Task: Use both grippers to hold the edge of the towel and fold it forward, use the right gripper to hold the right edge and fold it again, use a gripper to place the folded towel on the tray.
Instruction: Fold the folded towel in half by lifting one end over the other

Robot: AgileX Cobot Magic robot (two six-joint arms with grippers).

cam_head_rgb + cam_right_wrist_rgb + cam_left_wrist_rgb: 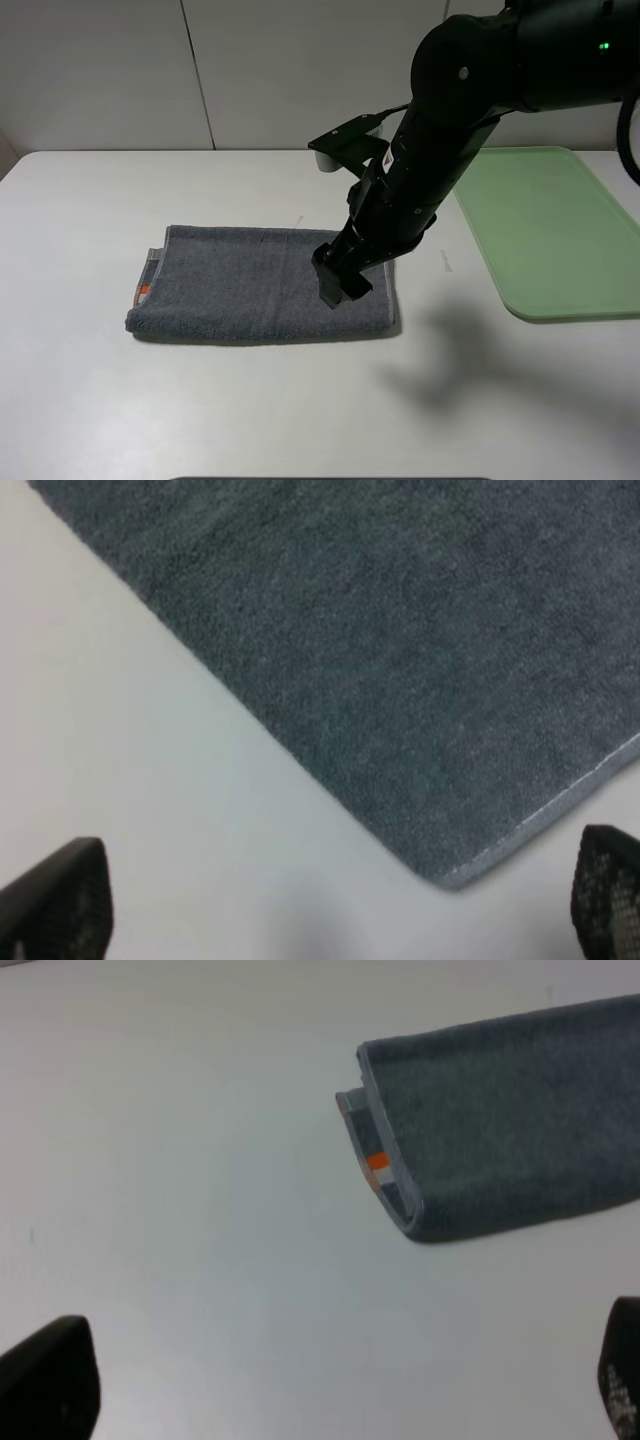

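Exterior high shows towel folded once; right hand, spread open, hovers over its right end; second fold and tray placement remain.

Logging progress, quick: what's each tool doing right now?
Left tool: open, holding nothing.
Right tool: open, empty, above the towel corner.

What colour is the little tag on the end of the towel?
Orange. The tag on the grey towel shows best in the left wrist view.
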